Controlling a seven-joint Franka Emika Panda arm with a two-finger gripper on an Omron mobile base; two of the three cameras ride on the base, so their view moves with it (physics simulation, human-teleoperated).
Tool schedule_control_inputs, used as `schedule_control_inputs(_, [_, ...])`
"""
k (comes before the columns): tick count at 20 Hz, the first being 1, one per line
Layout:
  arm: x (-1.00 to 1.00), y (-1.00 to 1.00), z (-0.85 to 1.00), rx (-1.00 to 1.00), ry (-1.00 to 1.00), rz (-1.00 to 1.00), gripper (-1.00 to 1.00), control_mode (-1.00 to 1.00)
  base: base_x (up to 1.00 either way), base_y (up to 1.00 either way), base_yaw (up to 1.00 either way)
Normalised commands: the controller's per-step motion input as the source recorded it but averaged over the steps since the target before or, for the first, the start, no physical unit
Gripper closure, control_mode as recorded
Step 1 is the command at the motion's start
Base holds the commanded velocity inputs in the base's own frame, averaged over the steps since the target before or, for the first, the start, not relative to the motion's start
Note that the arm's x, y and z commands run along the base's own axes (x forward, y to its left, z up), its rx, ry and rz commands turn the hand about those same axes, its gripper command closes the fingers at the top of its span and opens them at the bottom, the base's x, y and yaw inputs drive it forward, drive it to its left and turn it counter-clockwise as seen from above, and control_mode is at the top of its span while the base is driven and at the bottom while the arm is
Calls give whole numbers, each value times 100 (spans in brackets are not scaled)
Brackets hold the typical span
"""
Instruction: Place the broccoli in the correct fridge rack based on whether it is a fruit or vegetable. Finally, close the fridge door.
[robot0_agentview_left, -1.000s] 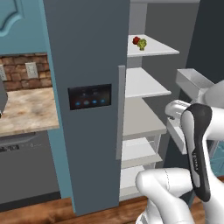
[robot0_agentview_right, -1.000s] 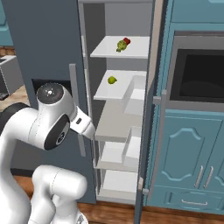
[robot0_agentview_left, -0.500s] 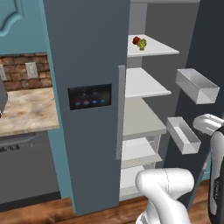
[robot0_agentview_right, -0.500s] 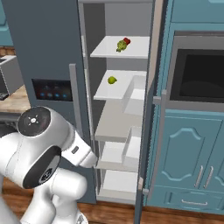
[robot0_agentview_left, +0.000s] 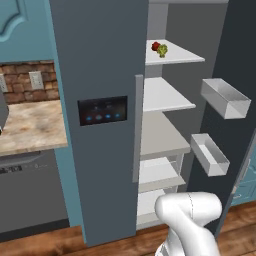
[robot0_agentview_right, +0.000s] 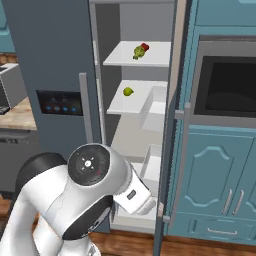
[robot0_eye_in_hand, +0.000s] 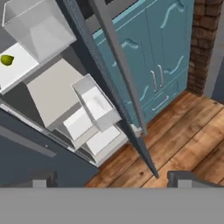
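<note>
The broccoli (robot0_agentview_left: 162, 50) (robot0_agentview_right: 138, 51), a small yellow-green clump, lies on the top fridge rack (robot0_agentview_left: 177, 56) (robot0_agentview_right: 150, 60), touching a small round red item (robot0_agentview_left: 155, 46) (robot0_agentview_right: 145, 46). The fridge door (robot0_agentview_left: 235, 55) (robot0_agentview_right: 172, 115) stands wide open; in the hand view it runs edge-on (robot0_eye_in_hand: 111, 94) with its long bar handle (robot0_eye_in_hand: 120, 65) beside it. My gripper (robot0_eye_in_hand: 114, 178) is open and holds nothing. It hangs high in front of the fridge, over the wooden floor. Its dark fingertips (robot0_eye_in_hand: 41, 177) stand far apart.
A round green item (robot0_agentview_right: 128, 91) (robot0_eye_in_hand: 6, 60) lies on the second rack (robot0_agentview_right: 125, 102). Two white door bins (robot0_agentview_left: 225, 97) (robot0_agentview_left: 210, 154) jut from the open door's inner side. Teal cabinets (robot0_eye_in_hand: 162, 52) and an oven (robot0_agentview_right: 227, 85) stand right of the fridge. The other door, with its display (robot0_agentview_left: 102, 110), is shut.
My arm has swung down and away from the fridge shelves, and the hand has drawn back, still high above the floor. The jaws stayed open. The broccoli has not moved.
</note>
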Motion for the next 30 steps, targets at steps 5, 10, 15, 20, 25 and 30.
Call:
schedule_control_inputs(5, [10,-90,-2,0,-4,24,-100,-100,0,0,0])
schedule_control_inputs(10, [1,-70,0,0,0,24,-100,-100,0,0,0])
schedule_control_inputs(15, [55,-40,-36,-1,0,16,-100,-100,0,0,0])
schedule_control_inputs(20, [69,-28,-54,0,-1,11,-100,-100,0,0,0])
schedule_control_inputs(25, [59,-45,-25,0,-1,11,-100,-100,0,0,0])
schedule_control_inputs(30, [73,-45,-27,0,-1,9,-100,-100,0,0,0])
